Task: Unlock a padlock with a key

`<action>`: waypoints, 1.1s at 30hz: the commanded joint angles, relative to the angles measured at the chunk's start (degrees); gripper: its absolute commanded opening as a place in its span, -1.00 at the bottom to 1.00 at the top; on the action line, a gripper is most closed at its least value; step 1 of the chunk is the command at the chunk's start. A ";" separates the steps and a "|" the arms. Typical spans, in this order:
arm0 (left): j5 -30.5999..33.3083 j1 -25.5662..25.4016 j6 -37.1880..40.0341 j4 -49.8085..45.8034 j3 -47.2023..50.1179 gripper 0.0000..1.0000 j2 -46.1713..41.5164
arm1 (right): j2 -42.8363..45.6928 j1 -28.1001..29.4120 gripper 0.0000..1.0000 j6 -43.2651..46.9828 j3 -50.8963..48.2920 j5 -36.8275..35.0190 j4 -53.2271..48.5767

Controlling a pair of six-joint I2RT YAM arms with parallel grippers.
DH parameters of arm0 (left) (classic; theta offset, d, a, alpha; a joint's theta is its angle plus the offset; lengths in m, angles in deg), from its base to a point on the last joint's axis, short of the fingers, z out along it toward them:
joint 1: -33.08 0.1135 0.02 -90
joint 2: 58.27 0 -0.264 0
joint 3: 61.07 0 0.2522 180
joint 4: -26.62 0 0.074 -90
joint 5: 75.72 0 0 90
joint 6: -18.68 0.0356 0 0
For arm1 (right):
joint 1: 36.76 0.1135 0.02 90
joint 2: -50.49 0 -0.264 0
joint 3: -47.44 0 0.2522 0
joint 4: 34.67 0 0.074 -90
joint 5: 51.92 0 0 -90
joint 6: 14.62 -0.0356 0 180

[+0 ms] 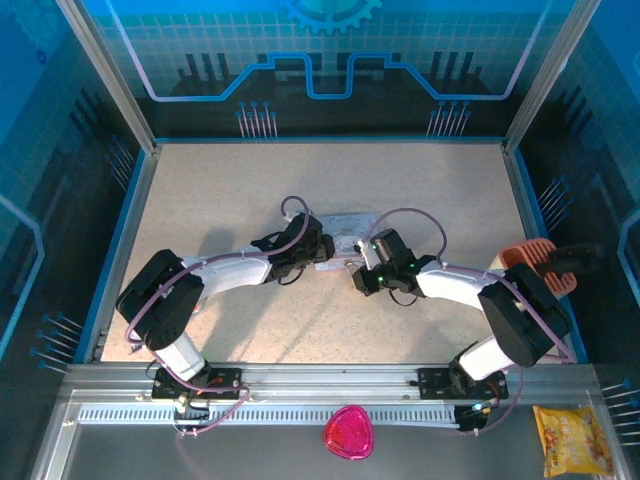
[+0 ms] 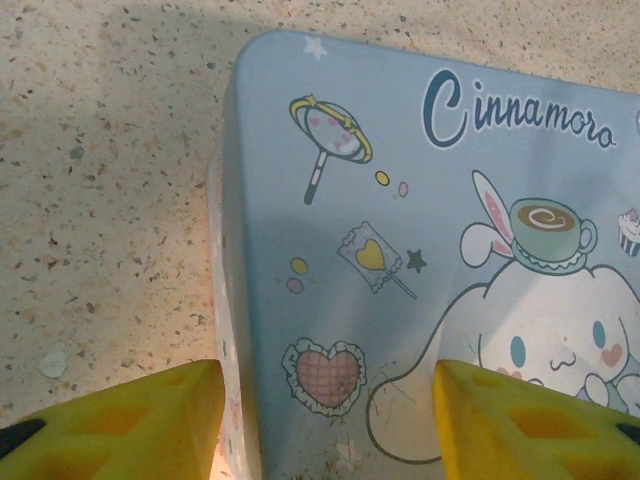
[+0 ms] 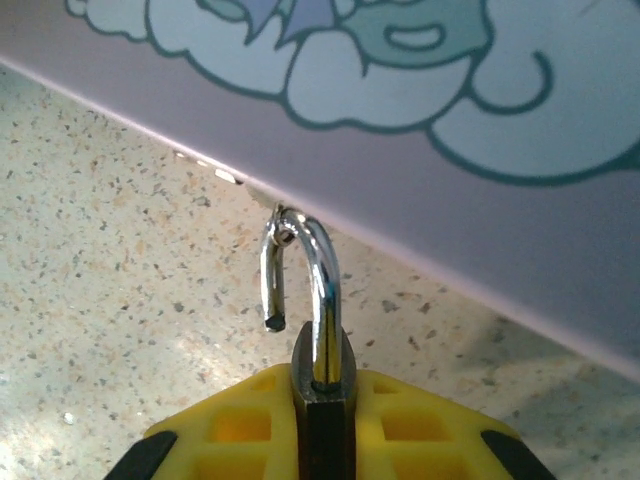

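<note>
The padlock (image 3: pixel 322 400) body is cut off by the frame's bottom and mostly hidden between the fingers of the right gripper (image 3: pixel 322 440), which are clamped on it. Its long axis points toward the side wall of the tin (image 3: pixel 450 200), near the middle of the tabletop (image 1: pixel 220 200). The open shackle (image 3: pixel 324 285) reaches the tin's edge; it is hooked through a small loop there. The fingers of the left gripper (image 2: pixel 330 420) stand apart, astride the tin's corner.

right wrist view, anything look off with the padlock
The padlock, clamped in the right gripper, has its shackle open: the short leg hangs free of the body, while the bend hooks through a small loop on the edge of the tin.
</note>
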 commanded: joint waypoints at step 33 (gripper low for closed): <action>11.54 -9.77 -12.86 -4.14 9.09 0.15 1.75 | -8.93 -1.01 -1.00 -43.12 -15.86 -7.97 59.97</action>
